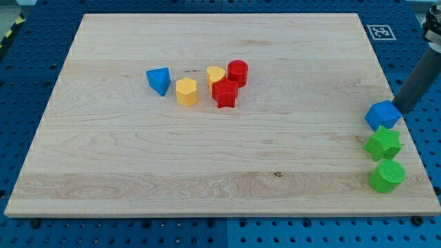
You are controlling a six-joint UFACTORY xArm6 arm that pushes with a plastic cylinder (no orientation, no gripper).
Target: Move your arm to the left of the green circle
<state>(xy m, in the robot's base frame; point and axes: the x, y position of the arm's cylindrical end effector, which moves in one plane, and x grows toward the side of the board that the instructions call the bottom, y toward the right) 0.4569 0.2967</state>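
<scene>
On the wooden board (pixel 207 151), the green circle (pixel 386 176) lies at the view's bottom right, below the green star (pixel 383 143). The rod, with no pincer to open or close, has its tip (pixel 398 110) beside the blue cube (pixel 382 114), well above the circle.

I see a pale wooden board (pixel 227 158) lying on a blue pegboard table (pixel 27 62). Near its top middle sit a blue triangle (pixel 159 80), a yellow hexagon (pixel 186 91), a yellow heart (pixel 216 74), a red star (pixel 224 93) and a red cylinder (pixel 238 71). Along the right edge sit a blue cube (pixel 382 114), a green star (pixel 383 143) and a green circle (pixel 386 176).
</scene>
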